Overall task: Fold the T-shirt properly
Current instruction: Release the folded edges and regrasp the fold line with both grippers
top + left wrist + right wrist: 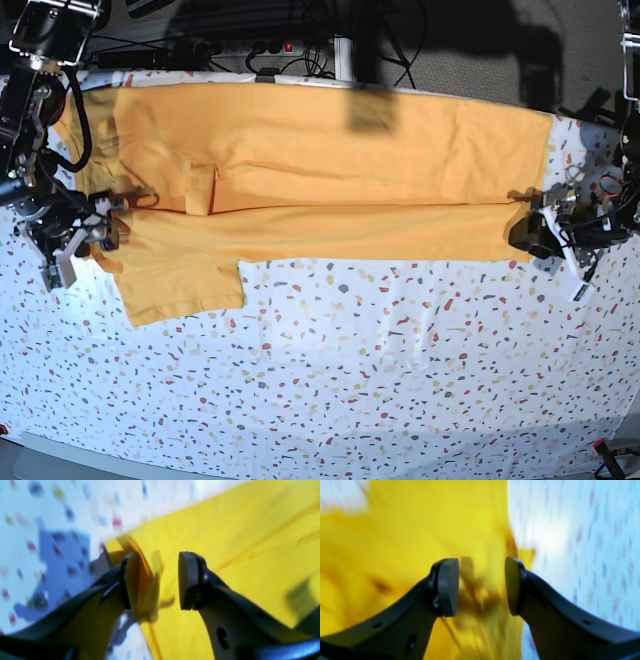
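shirt soft, limp, folded lengthwise on bench | both fingers apart, holding nothing | I'd pinch corners at hem edge

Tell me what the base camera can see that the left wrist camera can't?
Only the base view shows the whole T-shirt laid long across the table, a sleeve sticking out below, and both arms, with the right gripper at one end. Only the left wrist view shows, close up, the left gripper with its jaws apart and a bit of shirt edge against one pad. Both show yellow-orange shirt on the speckled tablecloth.
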You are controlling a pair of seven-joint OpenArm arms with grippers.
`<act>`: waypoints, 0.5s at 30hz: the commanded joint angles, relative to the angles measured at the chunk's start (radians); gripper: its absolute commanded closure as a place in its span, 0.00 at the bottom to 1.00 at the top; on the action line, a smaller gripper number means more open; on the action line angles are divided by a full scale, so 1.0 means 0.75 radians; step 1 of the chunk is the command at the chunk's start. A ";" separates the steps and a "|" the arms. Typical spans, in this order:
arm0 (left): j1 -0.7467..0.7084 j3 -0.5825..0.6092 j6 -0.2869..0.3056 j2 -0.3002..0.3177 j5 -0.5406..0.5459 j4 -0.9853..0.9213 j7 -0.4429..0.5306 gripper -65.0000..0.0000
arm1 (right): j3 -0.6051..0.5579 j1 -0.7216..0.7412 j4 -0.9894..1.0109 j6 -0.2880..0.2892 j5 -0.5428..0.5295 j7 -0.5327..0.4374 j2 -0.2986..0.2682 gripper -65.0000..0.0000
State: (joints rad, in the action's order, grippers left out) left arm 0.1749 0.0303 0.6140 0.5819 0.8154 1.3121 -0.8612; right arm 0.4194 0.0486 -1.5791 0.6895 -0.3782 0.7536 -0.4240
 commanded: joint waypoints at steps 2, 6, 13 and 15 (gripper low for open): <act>0.034 -0.015 0.010 0.025 0.048 0.023 0.097 0.62 | 0.009 0.097 -0.026 -0.006 -0.072 -0.107 -0.021 0.54; 0.036 -0.015 0.008 -0.001 0.067 0.026 0.100 0.62 | 0.008 0.300 0.021 -0.075 -0.033 -0.103 0.017 0.54; 0.036 -0.015 -0.030 -0.110 0.067 0.026 0.092 0.62 | 0.005 0.704 0.593 -0.082 0.173 -0.117 0.046 0.54; 0.036 -0.015 -0.030 -0.130 0.067 0.026 0.089 0.62 | 0.005 0.798 0.821 -0.082 0.194 -0.138 0.033 0.54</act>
State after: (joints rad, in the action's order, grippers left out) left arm 0.1787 0.0269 0.5838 0.4694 0.8455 1.3155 -0.8143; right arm 0.4217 0.6182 -0.9363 0.6243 -0.2180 0.6724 -0.3855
